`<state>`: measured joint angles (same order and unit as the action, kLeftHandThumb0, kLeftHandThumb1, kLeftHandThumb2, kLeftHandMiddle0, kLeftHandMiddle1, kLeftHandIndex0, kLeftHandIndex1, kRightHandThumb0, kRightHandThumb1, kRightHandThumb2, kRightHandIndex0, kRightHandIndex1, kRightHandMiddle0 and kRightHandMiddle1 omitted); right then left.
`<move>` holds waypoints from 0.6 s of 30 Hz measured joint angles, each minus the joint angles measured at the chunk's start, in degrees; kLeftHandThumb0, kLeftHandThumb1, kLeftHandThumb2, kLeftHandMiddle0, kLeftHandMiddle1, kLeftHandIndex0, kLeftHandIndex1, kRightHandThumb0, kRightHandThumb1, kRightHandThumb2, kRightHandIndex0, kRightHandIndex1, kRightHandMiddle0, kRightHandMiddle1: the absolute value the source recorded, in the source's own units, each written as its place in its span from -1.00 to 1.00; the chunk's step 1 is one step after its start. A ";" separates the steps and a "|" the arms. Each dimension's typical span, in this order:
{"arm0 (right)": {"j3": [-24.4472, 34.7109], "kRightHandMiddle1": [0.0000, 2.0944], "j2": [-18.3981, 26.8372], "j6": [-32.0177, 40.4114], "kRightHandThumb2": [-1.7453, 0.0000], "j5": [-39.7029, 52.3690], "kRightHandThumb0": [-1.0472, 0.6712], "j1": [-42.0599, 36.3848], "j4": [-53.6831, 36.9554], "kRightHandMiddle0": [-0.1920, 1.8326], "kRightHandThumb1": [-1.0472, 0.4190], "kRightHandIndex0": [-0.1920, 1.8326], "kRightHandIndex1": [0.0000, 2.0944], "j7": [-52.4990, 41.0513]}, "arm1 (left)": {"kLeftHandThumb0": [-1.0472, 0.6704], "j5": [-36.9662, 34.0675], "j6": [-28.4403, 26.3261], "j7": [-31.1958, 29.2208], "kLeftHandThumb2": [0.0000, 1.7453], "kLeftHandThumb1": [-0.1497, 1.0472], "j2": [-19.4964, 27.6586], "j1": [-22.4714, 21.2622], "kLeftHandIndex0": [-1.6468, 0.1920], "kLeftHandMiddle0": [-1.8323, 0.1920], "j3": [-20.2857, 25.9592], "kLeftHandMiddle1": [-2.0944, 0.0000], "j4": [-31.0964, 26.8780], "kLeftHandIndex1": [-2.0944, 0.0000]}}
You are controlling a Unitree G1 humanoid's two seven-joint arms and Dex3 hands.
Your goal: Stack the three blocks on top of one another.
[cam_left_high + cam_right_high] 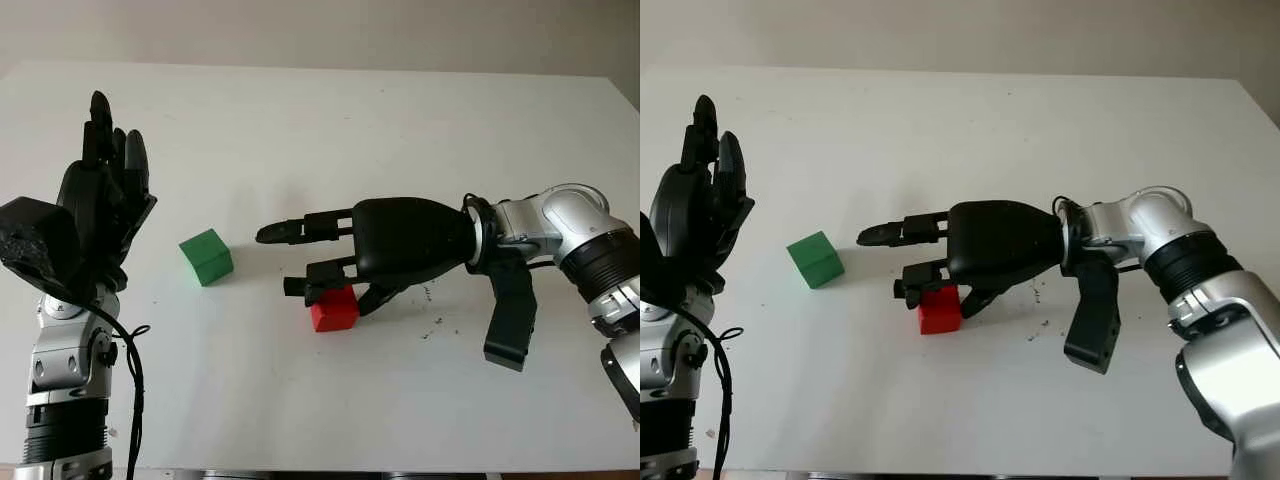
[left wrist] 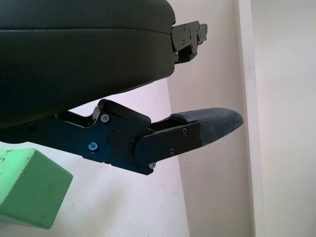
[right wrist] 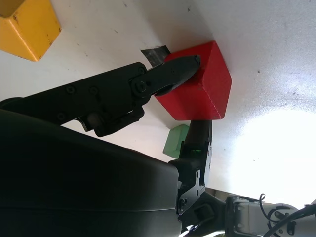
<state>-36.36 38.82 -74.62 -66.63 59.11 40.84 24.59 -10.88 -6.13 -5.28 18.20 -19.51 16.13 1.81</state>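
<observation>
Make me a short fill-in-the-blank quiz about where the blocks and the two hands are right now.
1. The right hand has its fingers around the ____ block.
2. The green block sits on the table between the red block and the ____ hand.
3. The right wrist view shows a third block, coloured ____.
4. The left hand is open and holds ____.

Missing words: red; left; yellow; nothing

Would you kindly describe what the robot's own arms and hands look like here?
Both hands, left hand and right hand, have glossy black shells and jointed black fingers. The arms are silver metal with ribbed black joint rings, and thin black cables loop beside the wrists. A black camera bracket hangs from the right wrist.
</observation>
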 measured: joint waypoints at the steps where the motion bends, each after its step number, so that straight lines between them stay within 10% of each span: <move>1: 0.00 0.48 -0.01 0.00 0.94 -0.01 -0.26 0.00 0.00 -0.44 -0.90 -0.71 -0.93 0.03 | -0.56 0.04 -0.17 0.04 -0.23 1.00 0.00 0.06 1.00 1.00 -0.03 1.00 -0.07 1.00; 18: -1.61 0.52 -2.33 4.00 0.94 -3.13 -0.28 2.09 1.34 -0.46 -0.87 -0.66 -0.92 4.54 | -0.58 -0.06 -0.80 0.17 -0.29 1.00 -0.52 0.51 1.00 1.00 -0.05 1.00 -0.91 1.00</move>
<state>-37.97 36.49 -70.62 -69.76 61.20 42.18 29.13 -10.94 -6.93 -5.12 17.68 -19.00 16.08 0.90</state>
